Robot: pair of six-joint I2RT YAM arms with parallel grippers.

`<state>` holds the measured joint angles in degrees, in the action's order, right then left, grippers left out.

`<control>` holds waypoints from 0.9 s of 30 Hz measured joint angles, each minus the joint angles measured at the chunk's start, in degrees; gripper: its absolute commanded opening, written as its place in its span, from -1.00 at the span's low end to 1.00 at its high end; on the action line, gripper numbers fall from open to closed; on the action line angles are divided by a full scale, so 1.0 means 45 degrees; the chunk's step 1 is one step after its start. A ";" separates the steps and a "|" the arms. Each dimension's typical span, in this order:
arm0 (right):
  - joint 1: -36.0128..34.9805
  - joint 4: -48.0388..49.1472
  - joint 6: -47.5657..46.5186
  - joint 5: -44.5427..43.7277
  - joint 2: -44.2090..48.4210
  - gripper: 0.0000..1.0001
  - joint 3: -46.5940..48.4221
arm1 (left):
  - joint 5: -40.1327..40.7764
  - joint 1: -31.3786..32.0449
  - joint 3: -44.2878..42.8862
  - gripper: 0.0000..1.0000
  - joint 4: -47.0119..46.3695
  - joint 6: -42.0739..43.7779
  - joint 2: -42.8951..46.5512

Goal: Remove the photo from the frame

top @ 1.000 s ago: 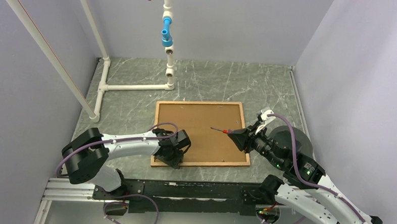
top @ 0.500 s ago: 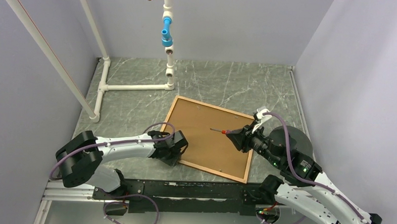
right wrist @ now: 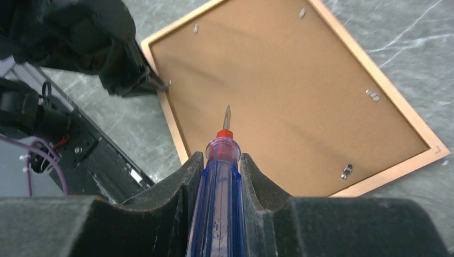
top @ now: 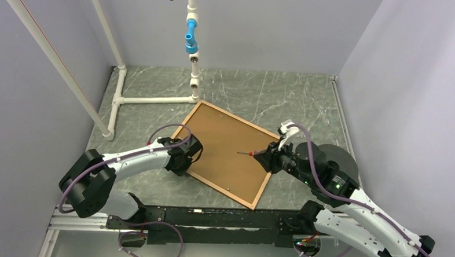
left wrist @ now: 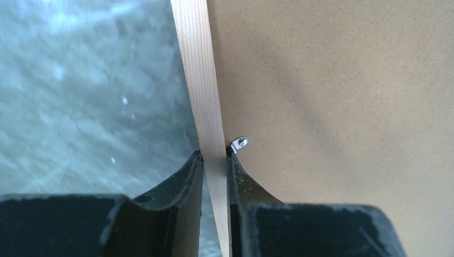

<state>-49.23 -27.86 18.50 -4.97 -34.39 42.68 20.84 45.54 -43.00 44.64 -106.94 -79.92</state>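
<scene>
Obs., near to far.

Your right gripper (right wrist: pixel 222 160) is clenched on a screwdriver (right wrist: pixel 218 209) with a clear blue handle and a red collar. The shaft points away from the wrist, over the backing board (right wrist: pixel 278 85). The tip is in the air and does not touch the board.

Your left gripper (left wrist: pixel 214 158) is clamped on the frame (left wrist: pixel 199 75), one finger on the outer side of the pale wooden strip and the other on the board side. A small metal tab (left wrist: pixel 240 142) sits just beside the inner finger, at the seam between strip and board.

From the overhead view, the left gripper (top: pixel 184 157) has the frame's left edge and the right gripper (top: pixel 265 157) hangs over its right half. The frame (top: pixel 219 191) lies back-up on the grey marbled worktop (top: pixel 299 97) and askew, with one corner toward the arm bases and one toward the far wall. The brown backing board (top: pixel 222 137) fills it. More tabs show along the border in the right wrist view (one (right wrist: pixel 347 171) near a corner, a pair (right wrist: pixel 371 95) on the long side).

The photo is hidden. Only the board side shows.

Farthest back, a white pipe structure (top: pixel 151 100) stands on the worktop, its base near the frame's far corner.
</scene>
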 measured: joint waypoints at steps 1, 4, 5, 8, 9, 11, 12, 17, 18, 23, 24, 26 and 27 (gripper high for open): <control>0.0000 0.0024 -0.0019 0.0170 -0.0243 -1.00 0.0000 | 0.0078 -0.0223 0.0029 -1.00 -0.0092 0.0651 0.0058; -0.0005 0.0209 -0.0073 0.0942 -0.1253 -1.00 0.0000 | 0.0272 -0.0855 0.0359 -1.00 -0.0772 0.2880 0.0461; -0.0015 0.0330 -0.0087 0.1277 -0.1642 -1.00 0.0000 | 0.0335 -0.1001 0.0529 -1.00 -0.1035 0.3551 0.0646; -0.0194 0.0782 -0.0097 0.2118 -0.2905 -1.00 -0.0010 | 0.0330 -0.1404 0.1180 -1.00 -0.1880 0.5396 0.1302; -0.0364 0.0986 -0.0083 0.2317 -0.3313 -1.00 -0.0024 | 0.0311 -0.1515 0.1350 -1.00 -0.2079 0.5799 0.1447; -0.0753 0.1399 -0.0063 0.2506 -0.4075 -1.00 -0.0024 | 0.0155 -0.1836 0.1671 -1.00 -0.2492 0.6581 0.1739; -0.1132 0.1574 -0.0058 0.2540 -0.4347 -1.00 -0.0019 | 0.0058 -0.2016 0.1821 -1.00 -0.2705 0.6970 0.1885; -0.2686 0.2331 0.0000 0.2433 -0.5984 -1.00 0.0097 | -0.0325 -0.2579 0.2288 -1.00 -0.3405 0.8053 0.2390; -0.2914 0.2438 0.0034 0.2433 -0.6227 -1.00 0.0141 | -0.0379 -0.2671 0.2317 -1.00 -0.3468 0.8213 0.2419; -0.3415 0.2336 0.0185 0.2103 -0.6756 -1.00 0.0738 | -0.0529 -0.2948 0.2346 -1.00 -0.3662 0.8733 0.2433; -0.3468 0.2229 0.0238 0.1972 -0.6790 -1.00 0.0918 | -0.0549 -0.2968 0.2361 -1.00 -0.3696 0.8811 0.2443; -0.3526 0.1938 0.0301 0.1753 -0.6810 -1.00 0.1214 | -0.0578 -0.3011 0.2516 -1.00 -0.3949 0.8976 0.2584; -0.3551 0.1710 0.0330 0.1661 -0.6810 -1.00 0.1345 | -0.0607 -0.3036 0.2657 -1.00 -0.4099 0.9024 0.2720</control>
<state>-65.21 -20.16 19.99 2.50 -65.04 48.73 18.11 31.88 -31.05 26.20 -66.32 -67.68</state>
